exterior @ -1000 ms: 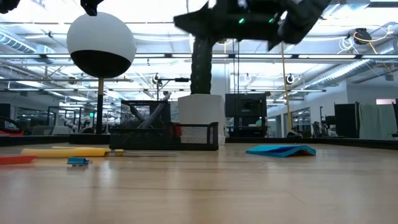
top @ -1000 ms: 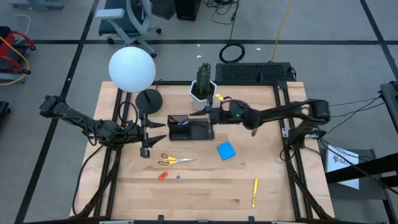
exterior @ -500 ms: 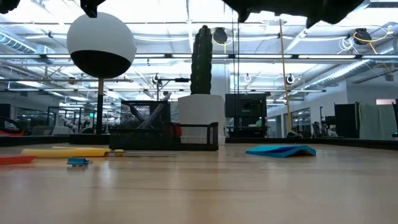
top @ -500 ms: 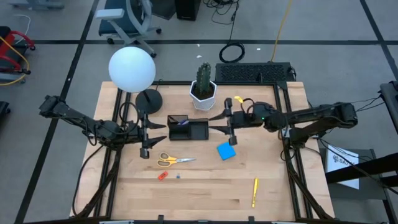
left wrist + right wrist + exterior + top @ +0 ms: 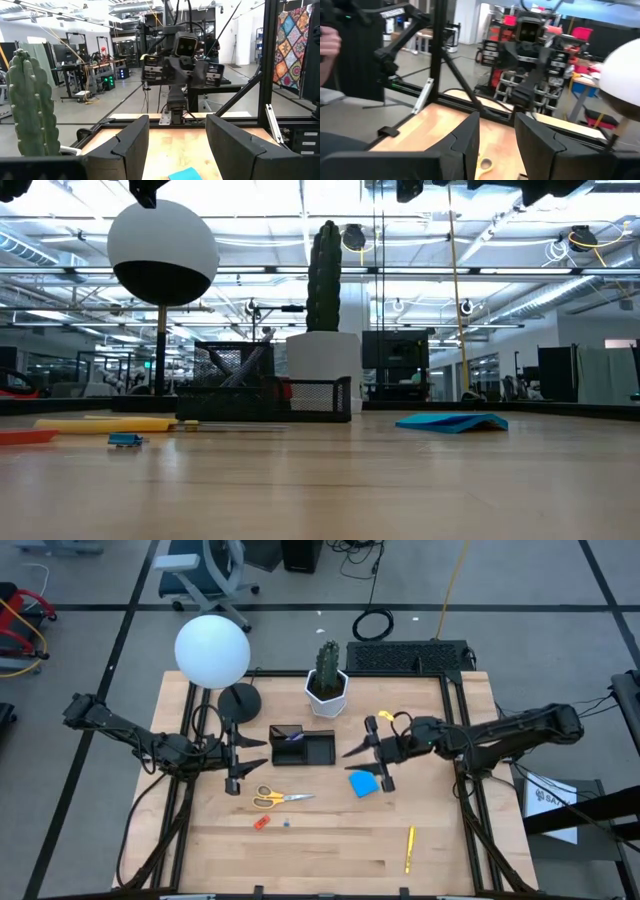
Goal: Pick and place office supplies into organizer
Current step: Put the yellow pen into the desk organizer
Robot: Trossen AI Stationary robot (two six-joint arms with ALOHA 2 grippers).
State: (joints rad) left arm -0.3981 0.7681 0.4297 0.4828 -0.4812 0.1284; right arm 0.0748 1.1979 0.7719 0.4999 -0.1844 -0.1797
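Note:
The black organizer (image 5: pixel 303 746) stands mid-table with a purple pen (image 5: pixel 292 737) in it. On the wood lie yellow-handled scissors (image 5: pixel 272 798), a blue sticky-note pad (image 5: pixel 363 783), a red-orange piece (image 5: pixel 262 823) and a yellow pen (image 5: pixel 409 848). My right gripper (image 5: pixel 364 767) hangs open and level, high over the pad, pointing toward the organizer, nothing between its fingers (image 5: pixel 465 142). My left gripper (image 5: pixel 246 761) waits open and level, left of the organizer, above the scissors.
A white cactus pot (image 5: pixel 327 690) stands just behind the organizer, and a globe lamp (image 5: pixel 212 652) with a round black base (image 5: pixel 239 700) is at the back left. A black keyboard (image 5: pixel 408 657) lies beyond the far edge. Bare wood lies along the near edge.
My right gripper has drawn back from above the organizer toward the table's right and near edges, rising a little, and now hangs over the blue pad. Its finger gap looks the same. The supplies and my left arm have stayed put.

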